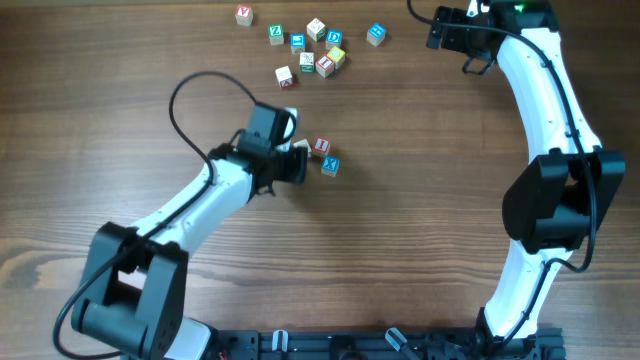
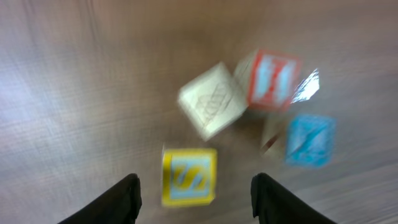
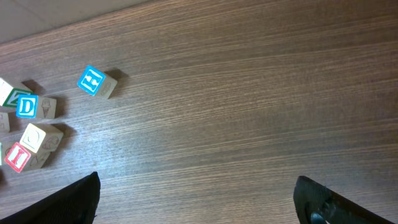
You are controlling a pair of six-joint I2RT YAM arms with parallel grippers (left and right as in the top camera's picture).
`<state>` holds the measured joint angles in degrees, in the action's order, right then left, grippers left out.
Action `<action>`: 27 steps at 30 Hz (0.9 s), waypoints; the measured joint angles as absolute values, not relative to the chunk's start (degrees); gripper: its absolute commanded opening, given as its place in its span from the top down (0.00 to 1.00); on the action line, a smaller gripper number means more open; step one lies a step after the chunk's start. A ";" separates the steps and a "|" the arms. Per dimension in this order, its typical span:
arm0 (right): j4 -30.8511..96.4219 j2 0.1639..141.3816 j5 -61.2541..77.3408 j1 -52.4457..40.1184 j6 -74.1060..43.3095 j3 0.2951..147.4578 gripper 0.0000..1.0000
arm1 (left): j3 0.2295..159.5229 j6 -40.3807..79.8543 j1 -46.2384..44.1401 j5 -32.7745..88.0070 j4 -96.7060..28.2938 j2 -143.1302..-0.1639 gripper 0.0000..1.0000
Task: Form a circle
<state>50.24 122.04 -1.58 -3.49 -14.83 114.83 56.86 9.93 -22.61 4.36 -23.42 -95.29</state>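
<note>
The circle (image 1: 321,148) is a tight cluster of small, square-edged wooden letter cubes near the middle of the grained wooden table (image 1: 430,220). The blurred left wrist view shows a cream cube (image 2: 211,101), a red-framed cube (image 2: 272,79), a blue cube (image 2: 310,140) and a yellow cube (image 2: 188,176). The yellow cube sits between the left gripper's (image 2: 194,182) black fingers, clear of both, so its jaws are parted. The right gripper (image 3: 196,180), well apart, gapes wide and empty near loose cubes (image 1: 312,50).

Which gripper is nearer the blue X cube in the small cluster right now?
Left. The left gripper is close beside the blue X cube, just left of it in the overhead view; the right gripper is far off near the top right.
</note>
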 measured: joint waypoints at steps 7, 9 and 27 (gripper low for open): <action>50.22 122.04 -1.58 -3.49 -14.83 114.83 0.00 | 90.06 11.99 -22.06 4.45 -44.47 -94.63 0.96; 50.19 122.04 -1.58 -3.49 -14.83 114.83 0.00 | 96.60 12.14 -21.52 4.40 -43.51 -95.39 0.96; 50.15 122.04 -1.58 -3.49 -14.83 114.83 0.00 | 97.36 13.28 -15.25 2.83 -69.71 -106.59 0.96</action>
